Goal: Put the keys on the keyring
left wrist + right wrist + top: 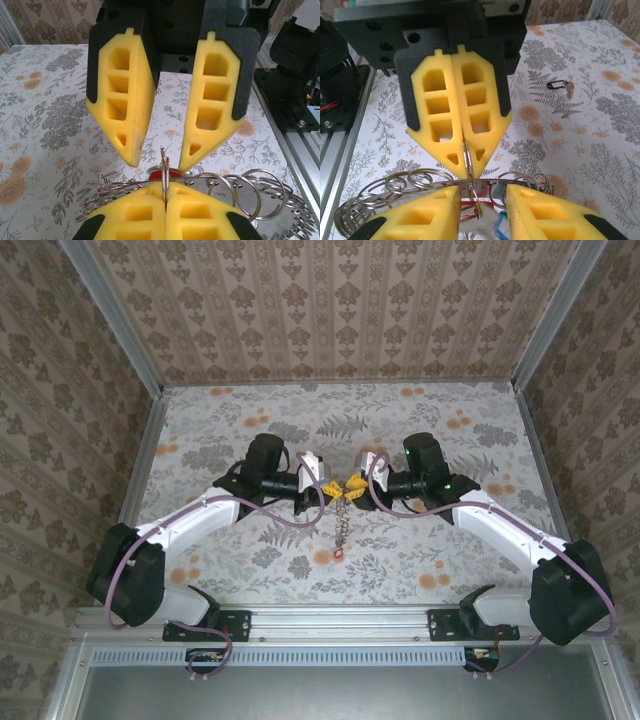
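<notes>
My left gripper [165, 191] is shut on a small split ring [165, 167], held edge-on between its yellow pads. That ring hooks onto the keyring [125, 184], a large thin metal ring strung with many small split rings [255, 192]. The right gripper [482, 194] faces it, jaws open on either side of the small ring [469, 160] without touching it. A red key head [159, 174] and a blue tag [502, 226] hang below. In the top view both grippers [328, 487] [355, 484] meet mid-table, and the bunch of keys [342, 525] dangles under them.
One loose key on a black loop [561, 86] lies on the flowered table [600, 150] beyond the grippers. Aluminium rails [340, 623] run along the near edge, and patterned walls close in the table's other sides.
</notes>
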